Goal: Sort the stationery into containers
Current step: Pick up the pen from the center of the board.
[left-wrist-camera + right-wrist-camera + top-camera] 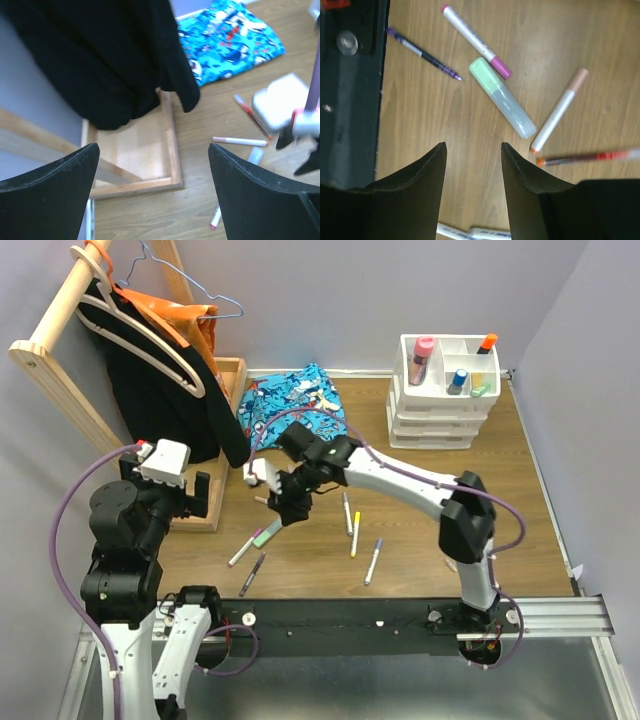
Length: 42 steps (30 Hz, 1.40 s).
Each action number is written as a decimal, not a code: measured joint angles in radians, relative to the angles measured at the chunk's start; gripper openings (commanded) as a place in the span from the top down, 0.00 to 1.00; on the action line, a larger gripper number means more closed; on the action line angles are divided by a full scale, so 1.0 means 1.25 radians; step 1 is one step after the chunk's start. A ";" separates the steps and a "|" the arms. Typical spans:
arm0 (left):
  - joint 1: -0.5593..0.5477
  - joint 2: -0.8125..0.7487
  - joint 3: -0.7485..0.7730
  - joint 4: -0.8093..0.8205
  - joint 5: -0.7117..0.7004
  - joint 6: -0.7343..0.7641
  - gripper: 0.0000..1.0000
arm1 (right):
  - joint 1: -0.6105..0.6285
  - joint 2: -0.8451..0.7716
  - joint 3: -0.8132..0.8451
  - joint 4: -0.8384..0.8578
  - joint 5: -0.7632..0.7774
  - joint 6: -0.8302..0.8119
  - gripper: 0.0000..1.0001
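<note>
The right gripper (473,147) hangs over the desk (445,115) with its two dark, tapered fingers apart and nothing between them. Just beyond the fingertips a cluster of loose stationery lies flat on the wood-grain surface. It comprises a stubby green highlighter (502,97) with a pale green cap and a translucent barrel; a white marker (472,39) whose magenta cap end lies just beside the highlighter; a slim purple pen (424,54) nearer the black base rail (350,100); a peach-capped marker (559,111) with a white barrel; and a thin red-orange pen (590,157), blurred. In the top view, further pens (355,535) lie apart on the desk to the right of this cluster. The left gripper (153,147) is spread wide and empty, hovering above the corner of a pale wooden tray (172,150), beside a hanging black garment (100,60). A blue patterned cloth (295,405) lies crumpled toward the far side of the desk. The white plastic organiser (440,425), boxy with stacked drawers, stands at the far right corner. Its open top compartments hold a pink glitter tube (421,360), an orange-capped highlighter (487,343) and a blue-capped item (458,380).
</note>
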 measured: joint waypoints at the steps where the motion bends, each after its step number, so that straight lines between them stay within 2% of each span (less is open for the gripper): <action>1: 0.016 0.000 0.008 -0.003 -0.003 -0.001 0.01 | 0.013 0.034 0.034 -0.026 0.004 -0.057 0.44; 5: 0.081 -0.006 0.048 -0.013 -0.027 -0.016 0.01 | 0.050 0.141 0.128 -0.099 0.022 -0.191 0.40; 12: 0.111 -0.050 0.067 -0.031 -0.043 -0.033 0.01 | 0.085 0.203 0.135 -0.125 0.069 -0.314 0.39; 29: 0.137 -0.049 0.057 -0.049 -0.032 -0.074 0.01 | 0.090 0.343 0.255 -0.108 0.120 -0.363 0.40; 32: 0.139 -0.049 0.057 -0.061 -0.029 -0.074 0.01 | 0.090 0.374 0.294 -0.110 0.117 -0.361 0.43; 34: 0.140 -0.049 0.057 -0.067 -0.029 -0.074 0.01 | 0.090 0.385 0.313 -0.110 0.117 -0.361 0.57; 35: 0.140 -0.049 0.057 -0.070 -0.028 -0.074 0.01 | 0.090 0.395 0.331 -0.117 0.116 -0.362 0.70; 36: 0.140 -0.049 0.057 -0.072 -0.027 -0.074 0.01 | 0.090 0.403 0.344 -0.125 0.115 -0.360 0.76; 39: 0.140 -0.049 0.057 -0.074 -0.024 -0.074 0.01 | 0.091 0.424 0.381 -0.153 0.112 -0.362 0.91; 41: 0.140 -0.049 0.056 -0.074 -0.017 -0.075 0.01 | 0.090 0.424 0.382 -0.159 0.110 -0.363 0.94; 42: 0.140 -0.050 0.055 -0.073 -0.014 -0.076 0.01 | 0.091 0.420 0.374 -0.159 0.110 -0.362 0.99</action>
